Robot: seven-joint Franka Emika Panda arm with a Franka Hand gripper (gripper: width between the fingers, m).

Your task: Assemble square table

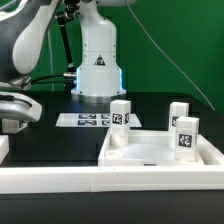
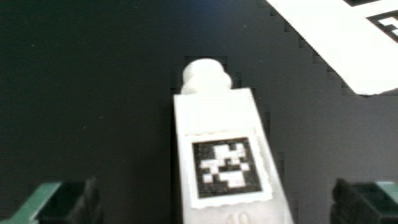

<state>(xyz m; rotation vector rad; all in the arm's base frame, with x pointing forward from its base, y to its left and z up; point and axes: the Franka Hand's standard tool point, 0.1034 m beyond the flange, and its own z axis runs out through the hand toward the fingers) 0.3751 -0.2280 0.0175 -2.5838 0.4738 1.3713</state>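
The square tabletop (image 1: 150, 152) lies at the front of the exterior view's right, rim up. Three white tagged legs stand upright on it: one at its far left corner (image 1: 120, 114), one at the far right (image 1: 178, 113), one at the near right (image 1: 186, 135). A fourth leg (image 2: 222, 140) lies flat on the black table in the wrist view, tag up and peg end pointing away. My gripper (image 2: 214, 205) is open and straddles this leg, with clear gaps to both fingers (image 2: 63, 200). In the exterior view my gripper (image 1: 15, 110) is low at the left edge, and the fourth leg is partly hidden there.
The marker board (image 1: 93, 120) lies on the table in front of the robot base (image 1: 98, 65); its corner shows in the wrist view (image 2: 347, 30). A long white border rail (image 1: 50, 180) runs along the front. A white piece (image 1: 4, 147) sits at the left edge.
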